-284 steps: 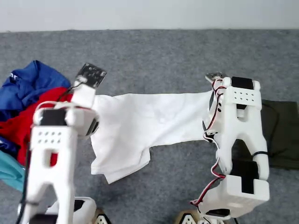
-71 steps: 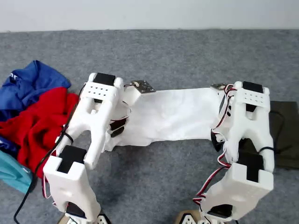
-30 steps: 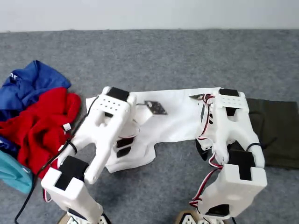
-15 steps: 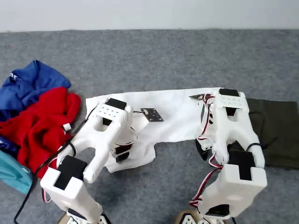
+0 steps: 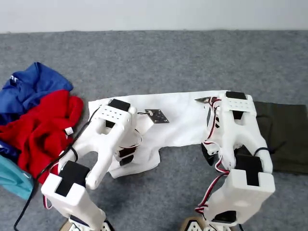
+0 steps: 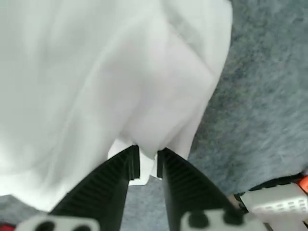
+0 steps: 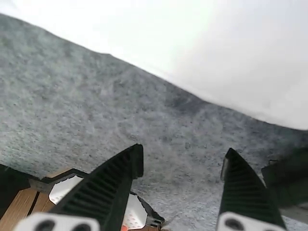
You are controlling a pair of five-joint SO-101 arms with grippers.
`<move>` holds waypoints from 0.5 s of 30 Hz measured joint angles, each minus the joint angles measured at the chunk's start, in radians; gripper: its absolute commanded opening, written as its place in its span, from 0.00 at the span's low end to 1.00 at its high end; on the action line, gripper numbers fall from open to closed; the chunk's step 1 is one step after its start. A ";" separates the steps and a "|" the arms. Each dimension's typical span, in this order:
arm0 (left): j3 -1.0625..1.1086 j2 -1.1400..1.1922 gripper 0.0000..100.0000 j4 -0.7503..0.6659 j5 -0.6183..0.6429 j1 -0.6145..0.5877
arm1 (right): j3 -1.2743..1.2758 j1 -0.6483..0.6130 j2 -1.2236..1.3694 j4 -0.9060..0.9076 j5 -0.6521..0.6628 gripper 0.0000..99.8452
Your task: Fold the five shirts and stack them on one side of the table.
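Observation:
A white shirt (image 5: 178,120) lies crumpled across the middle of the grey table (image 5: 168,57). The left arm (image 5: 110,125) bends over its left part. In the left wrist view my left gripper (image 6: 148,156) is shut on a fold of the white shirt (image 6: 96,72) near its edge. The right arm (image 5: 236,120) stands over the shirt's right end. My right gripper (image 7: 183,154) is open above bare grey table, nothing between its fingers, the white shirt's edge (image 7: 216,48) just beyond. A folded dark olive shirt (image 5: 284,134) lies at the right.
A red shirt (image 5: 38,130), a blue shirt (image 5: 29,91) and a teal shirt (image 5: 9,178) are heaped at the table's left edge. Bare grey table runs along the back and between the two arm bases.
Over the last second the left arm barely moved. The right arm stayed still. Earlier, the left arm had shifted rightward.

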 measured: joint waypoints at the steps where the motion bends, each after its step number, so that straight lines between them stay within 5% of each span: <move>1: 0.000 0.000 0.08 0.000 0.005 0.000 | 0.000 0.000 0.000 0.000 0.000 0.27; 15: 0.000 0.011 0.08 -0.081 0.086 0.077 | 0.000 0.000 0.000 0.000 0.000 0.27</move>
